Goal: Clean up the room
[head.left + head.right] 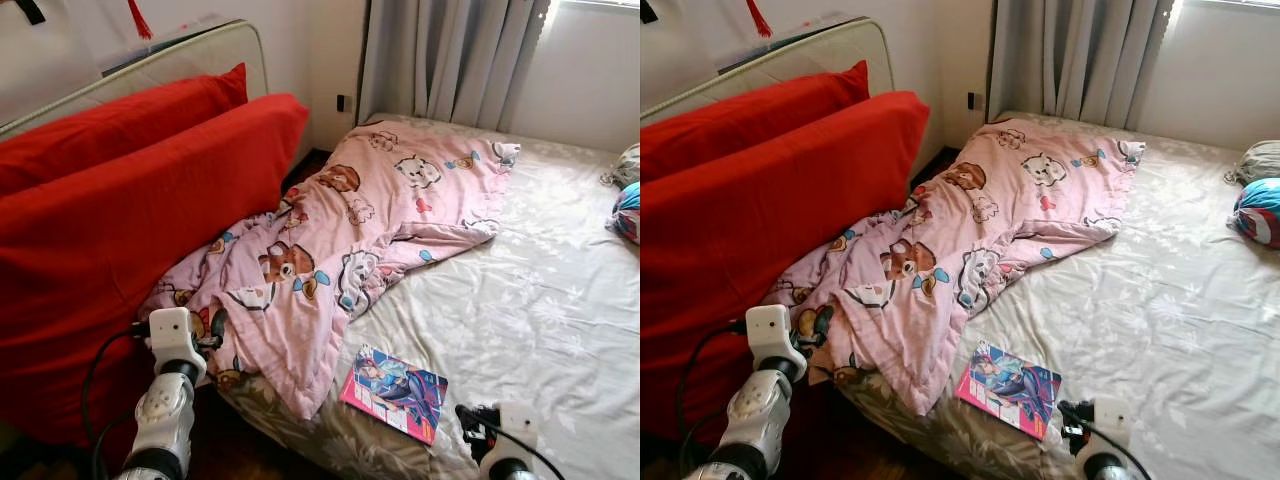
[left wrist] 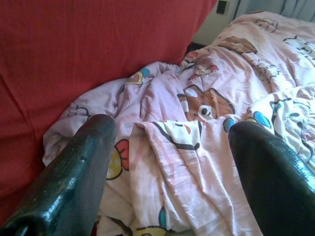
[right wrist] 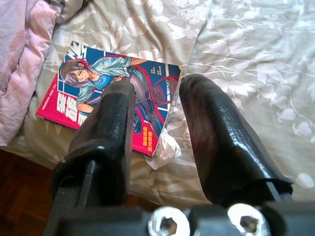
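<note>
— What's the risk?

— My left tool (image 2: 167,162), fingers spread and empty, hangs over the pink blanket (image 1: 340,225) heaped against the red cushion (image 1: 130,210). I could snag one fold and drag it onto the magazine (image 1: 395,392).

— And the right tool (image 3: 157,142)?

— Released, just above that magazine, beyond the blanket's hem.

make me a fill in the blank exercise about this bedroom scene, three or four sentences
1. The pink cartoon-print blanket lies crumpled on the ____.
2. The glossy illustrated magazine lies flat near the right gripper, whose fingers are ____.
3. The two big cushions leaning beside the bed are ____ in colour.
4. The left gripper, fingers apart, hovers over the ____.

Missing words: bed; open; red; blanket
</note>
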`<state>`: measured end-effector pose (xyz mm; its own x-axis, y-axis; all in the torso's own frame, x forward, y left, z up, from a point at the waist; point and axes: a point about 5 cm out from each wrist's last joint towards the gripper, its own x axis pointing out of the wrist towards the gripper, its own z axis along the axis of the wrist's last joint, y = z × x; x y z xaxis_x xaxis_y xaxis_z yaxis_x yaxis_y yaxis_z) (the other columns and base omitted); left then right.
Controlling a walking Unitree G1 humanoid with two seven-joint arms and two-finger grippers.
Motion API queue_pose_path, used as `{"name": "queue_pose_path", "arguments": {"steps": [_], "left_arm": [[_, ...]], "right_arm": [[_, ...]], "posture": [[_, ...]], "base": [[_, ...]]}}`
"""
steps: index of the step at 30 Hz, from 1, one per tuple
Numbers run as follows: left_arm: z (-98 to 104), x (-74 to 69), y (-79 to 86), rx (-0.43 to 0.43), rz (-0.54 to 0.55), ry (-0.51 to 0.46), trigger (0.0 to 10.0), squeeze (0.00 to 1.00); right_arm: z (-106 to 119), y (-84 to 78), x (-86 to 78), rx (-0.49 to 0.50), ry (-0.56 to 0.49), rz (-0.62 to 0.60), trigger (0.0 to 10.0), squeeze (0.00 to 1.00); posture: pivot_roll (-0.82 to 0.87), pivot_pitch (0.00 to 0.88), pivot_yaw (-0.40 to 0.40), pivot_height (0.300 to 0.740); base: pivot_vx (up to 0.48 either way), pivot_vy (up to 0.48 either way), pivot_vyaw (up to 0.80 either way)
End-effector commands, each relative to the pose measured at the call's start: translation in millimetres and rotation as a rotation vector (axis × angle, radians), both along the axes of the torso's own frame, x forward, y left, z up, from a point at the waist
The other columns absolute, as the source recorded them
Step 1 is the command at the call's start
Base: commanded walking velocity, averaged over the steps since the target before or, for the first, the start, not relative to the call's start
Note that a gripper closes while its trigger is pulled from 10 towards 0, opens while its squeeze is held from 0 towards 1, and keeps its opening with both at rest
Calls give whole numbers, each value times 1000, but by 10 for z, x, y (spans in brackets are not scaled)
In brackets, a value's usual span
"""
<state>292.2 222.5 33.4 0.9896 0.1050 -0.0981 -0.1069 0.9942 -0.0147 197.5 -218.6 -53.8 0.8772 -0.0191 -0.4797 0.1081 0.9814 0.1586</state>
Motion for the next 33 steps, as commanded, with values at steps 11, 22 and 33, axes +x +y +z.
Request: {"name": "queue_pose_path", "arguments": {"steps": [11,22,33], "left_arm": [[-23,-222,85,33,13,-65,10000,0],[28,-392,6,52,-25,-125,10000,0],[-20,-443,-14,37,-11,-91,10000,0]], "right_arm": [[874,383,944,-72,-484,109,10000,0],[712,196,581,-147,-456,6,10000,0],[714,239,667,-154,-407,51,10000,0]], "posture": [[-69,0,7,740],[-65,0,-17,740],[-33,0,-51,705]], "base": [[0,0,0],[0,0,0],[0,0,0]]}}
